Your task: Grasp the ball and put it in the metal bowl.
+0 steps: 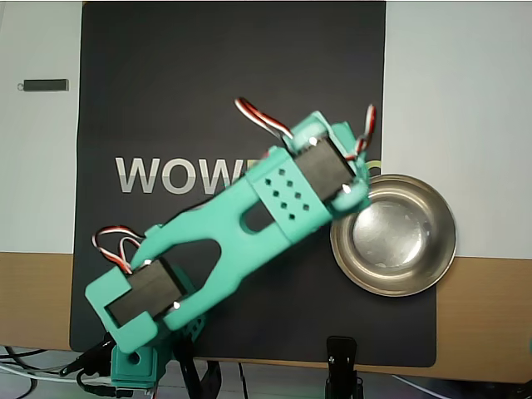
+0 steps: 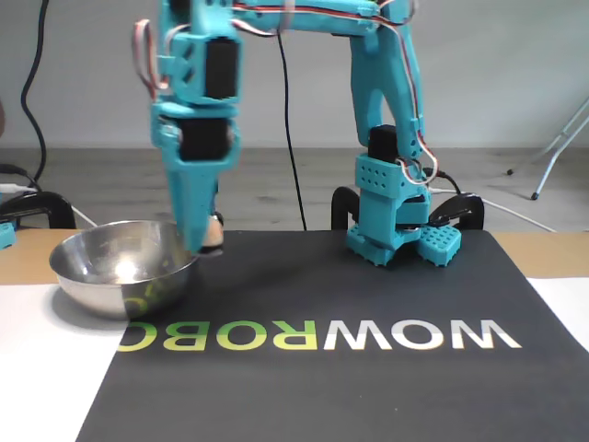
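Teal plastic gripper [image 2: 204, 245] hung closed around the ball [image 2: 213, 235], whose tan curve peeked out beside the fingertips in the fixed view. It hovered above the near rim of the metal bowl [image 2: 110, 276], which sat half on the black mat [image 2: 368, 368].

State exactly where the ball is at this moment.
In the fixed view the ball is held in the gripper, raised off the mat beside the metal bowl's right rim. The overhead view hides it under the arm.

Black mat [image 2: 386, 304]: "WOWROBO" lettering, upside down in fixed view; arm partly covers it overhead.
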You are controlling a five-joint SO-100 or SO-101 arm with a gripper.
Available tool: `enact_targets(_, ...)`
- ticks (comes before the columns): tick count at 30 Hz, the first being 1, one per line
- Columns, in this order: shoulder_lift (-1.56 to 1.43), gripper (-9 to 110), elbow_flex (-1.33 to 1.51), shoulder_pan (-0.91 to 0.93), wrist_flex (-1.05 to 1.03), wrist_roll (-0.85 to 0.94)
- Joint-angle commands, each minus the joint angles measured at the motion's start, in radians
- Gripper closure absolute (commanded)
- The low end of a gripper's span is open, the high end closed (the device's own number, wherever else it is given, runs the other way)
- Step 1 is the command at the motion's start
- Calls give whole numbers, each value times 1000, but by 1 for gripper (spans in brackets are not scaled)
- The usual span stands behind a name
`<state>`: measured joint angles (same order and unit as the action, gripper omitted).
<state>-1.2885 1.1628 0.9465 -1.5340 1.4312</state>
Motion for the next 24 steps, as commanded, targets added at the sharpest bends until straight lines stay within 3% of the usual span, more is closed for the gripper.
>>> enact_targets(1,-60,74,-14,31,6,5)
enact_targets(24,41,74,-95,209,2,0)
